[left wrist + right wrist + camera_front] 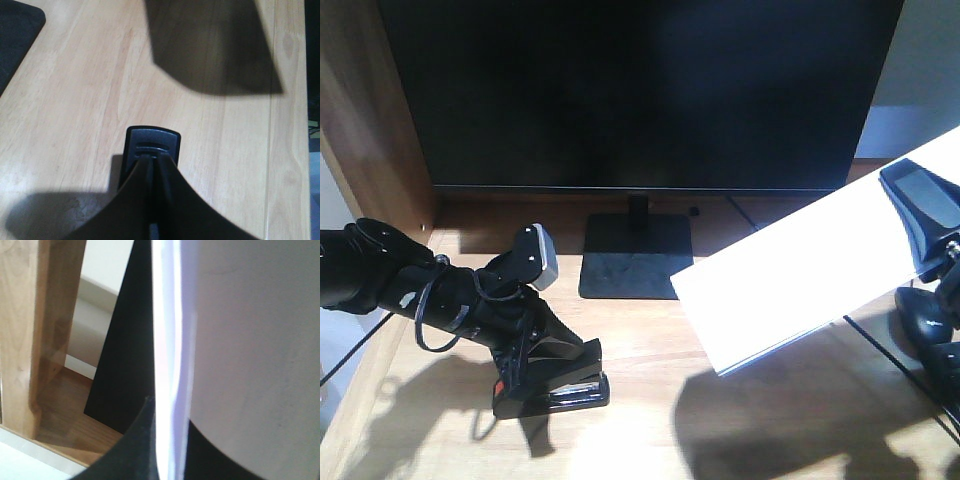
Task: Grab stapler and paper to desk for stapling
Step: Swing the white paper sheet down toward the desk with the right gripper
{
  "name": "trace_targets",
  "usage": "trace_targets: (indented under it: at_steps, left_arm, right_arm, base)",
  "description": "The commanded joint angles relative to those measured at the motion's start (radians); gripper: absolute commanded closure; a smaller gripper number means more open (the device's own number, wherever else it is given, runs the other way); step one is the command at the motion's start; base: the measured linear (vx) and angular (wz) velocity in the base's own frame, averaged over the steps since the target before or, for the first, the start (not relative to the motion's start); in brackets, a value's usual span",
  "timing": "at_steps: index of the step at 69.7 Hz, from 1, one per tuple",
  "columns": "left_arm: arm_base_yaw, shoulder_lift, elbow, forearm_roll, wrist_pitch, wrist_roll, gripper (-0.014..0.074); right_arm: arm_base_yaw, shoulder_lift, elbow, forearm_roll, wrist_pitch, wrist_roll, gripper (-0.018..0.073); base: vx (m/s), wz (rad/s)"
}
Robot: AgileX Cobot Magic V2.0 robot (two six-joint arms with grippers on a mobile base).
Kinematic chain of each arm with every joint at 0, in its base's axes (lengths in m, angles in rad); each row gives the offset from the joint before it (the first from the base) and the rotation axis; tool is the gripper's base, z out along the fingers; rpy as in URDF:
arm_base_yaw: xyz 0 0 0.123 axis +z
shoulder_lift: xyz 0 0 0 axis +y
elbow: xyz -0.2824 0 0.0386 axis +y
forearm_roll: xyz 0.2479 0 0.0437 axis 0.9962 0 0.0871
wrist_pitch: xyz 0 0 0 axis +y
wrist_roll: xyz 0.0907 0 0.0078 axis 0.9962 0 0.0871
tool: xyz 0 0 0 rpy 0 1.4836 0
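Wood table (650,350) before a monitor (640,90): left gripper (548,352) clamps the stapler (578,385) resting on it; right gripper (917,207) pinches the paper (800,270) above it.

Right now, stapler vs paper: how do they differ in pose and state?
The stapler is small, black, down at the desk surface; the paper is large, white, held tilted above it. The stapler is in the left gripper; the paper is in the right gripper. Shared: both are gripped, in front of the monitor.
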Motion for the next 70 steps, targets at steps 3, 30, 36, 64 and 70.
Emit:
trace_targets:
  at_steps: [3, 30, 36, 64, 70]
  left_arm:
    - [-0.005, -0.038, -0.023, -0.047, 0.034, 0.0, 0.0603]
    - [-0.005, -0.038, -0.023, -0.047, 0.034, 0.0, 0.0603]
    - [-0.005, -0.038, -0.023, -0.047, 0.034, 0.0, 0.0603]
    - [-0.005, -0.038, -0.023, -0.047, 0.034, 0.0, 0.0603]
    - [-0.005, -0.038, -0.023, -0.047, 0.034, 0.0, 0.0603]
  right_arm:
    - [-0.008, -0.008, -0.032, -0.037, -0.076, -0.009, 0.0565]
    - [-0.071, -0.024, -0.032, -0.038, -0.12, 0.041, 0.0565]
    - [-0.146, -0.024, -0.032, -0.083, -0.061, 0.107, 0.0565]
    - [-0.401, -0.021, -0.032, -0.758, 0.1, 0.701, 0.0565]
    - [-0.409, -0.001, -0.032, -0.924, 0.09, 0.857, 0.0565]
  base:
    - [0.0, 0.0]
    - [0.0, 0.0]
    - [0.0, 0.0]
    - [0.0, 0.0]
    - [0.0, 0.0]
